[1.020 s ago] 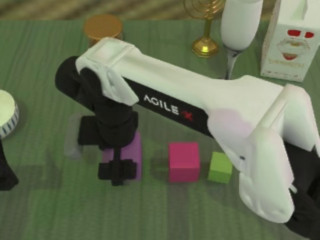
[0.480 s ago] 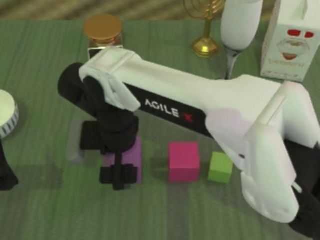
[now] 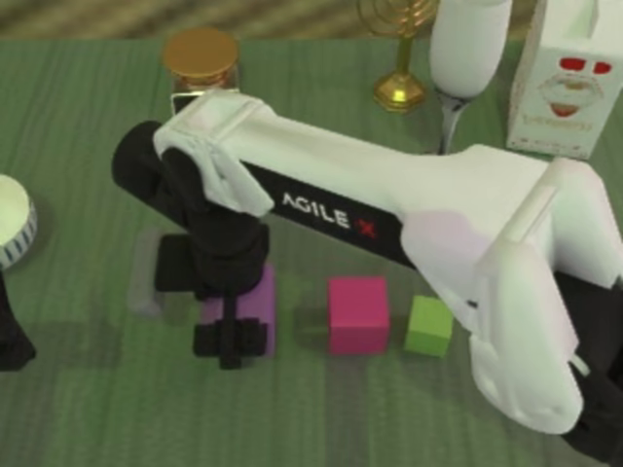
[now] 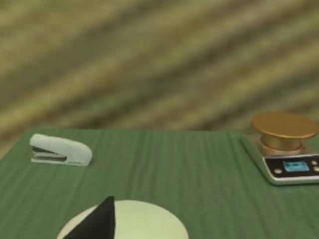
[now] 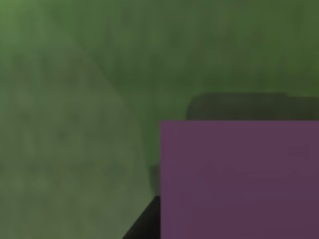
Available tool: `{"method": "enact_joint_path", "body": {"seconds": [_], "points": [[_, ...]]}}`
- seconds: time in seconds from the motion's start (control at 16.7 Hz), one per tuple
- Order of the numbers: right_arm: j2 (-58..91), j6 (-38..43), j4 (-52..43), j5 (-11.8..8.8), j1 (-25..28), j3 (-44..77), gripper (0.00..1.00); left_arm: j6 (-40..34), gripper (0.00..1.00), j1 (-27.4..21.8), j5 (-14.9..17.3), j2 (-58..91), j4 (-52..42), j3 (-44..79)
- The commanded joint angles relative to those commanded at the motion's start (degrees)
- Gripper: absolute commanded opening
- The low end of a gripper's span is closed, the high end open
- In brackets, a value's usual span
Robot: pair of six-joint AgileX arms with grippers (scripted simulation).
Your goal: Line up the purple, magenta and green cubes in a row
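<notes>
Purple cube (image 3: 255,309) sits under right gripper (image 3: 230,338), finger state unclear; magenta cube (image 3: 358,313), green cube (image 3: 428,326) aligned. Lift straight up.

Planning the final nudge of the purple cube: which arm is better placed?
Probably the right arm: its gripper is directly over the purple cube, beside the magenta cube and green cube. The left arm sits at the table's left edge.

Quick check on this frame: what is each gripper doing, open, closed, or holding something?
Left gripper: parked at the table's left edge; cannot be told.
Right gripper: down over the purple cube; whether it grips it cannot be told.
</notes>
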Motion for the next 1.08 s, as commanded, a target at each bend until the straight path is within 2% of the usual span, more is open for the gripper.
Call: {"method": "enact_joint_path", "body": {"seconds": [0.24, 0.3, 0.84, 1.08], "points": [[0.00, 0.00, 0.00, 0.00, 0.00, 0.00, 0.98, 0.00, 1.00, 0.00, 0.00, 0.00, 0.00, 0.00], [0.00, 0.00, 0.00, 0.00, 0.00, 0.00, 1.00, 0.00, 1.00, 0.00, 0.00, 0.00, 0.00, 0.00], [0.07, -0.01, -0.14, 0.00, -0.12, 0.16, 1.00, 0.00, 1.00, 0.00, 0.00, 0.00, 0.00, 0.00], [2.17, -0.24, -5.63, 0.07, 0.24, 6.77, 1.00, 0.00, 1.00, 0.00, 0.00, 0.00, 0.00, 0.00]]}}
